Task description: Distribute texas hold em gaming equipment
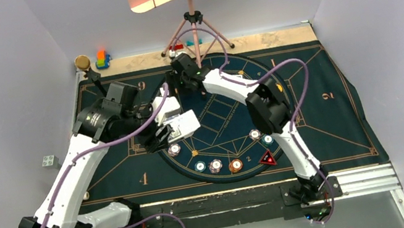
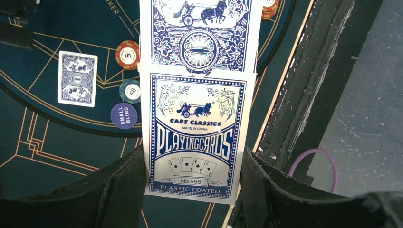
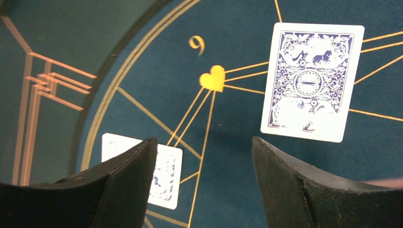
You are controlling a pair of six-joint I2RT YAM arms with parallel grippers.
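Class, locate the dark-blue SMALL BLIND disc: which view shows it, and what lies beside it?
In the left wrist view, the SMALL BLIND disc lies left of the gripped card box, directly below the teal chip.

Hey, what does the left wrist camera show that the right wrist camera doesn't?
Only the left wrist: the card box clamped between the left fingers, an orange chip, a teal chip, the small blind disc and the table's edge rail.
Only the right wrist: the right fingers open with nothing between them, a yellow heart mark.
Both: the gold-lined mat and blue-backed cards lying face down, one in the left view, two in the right.
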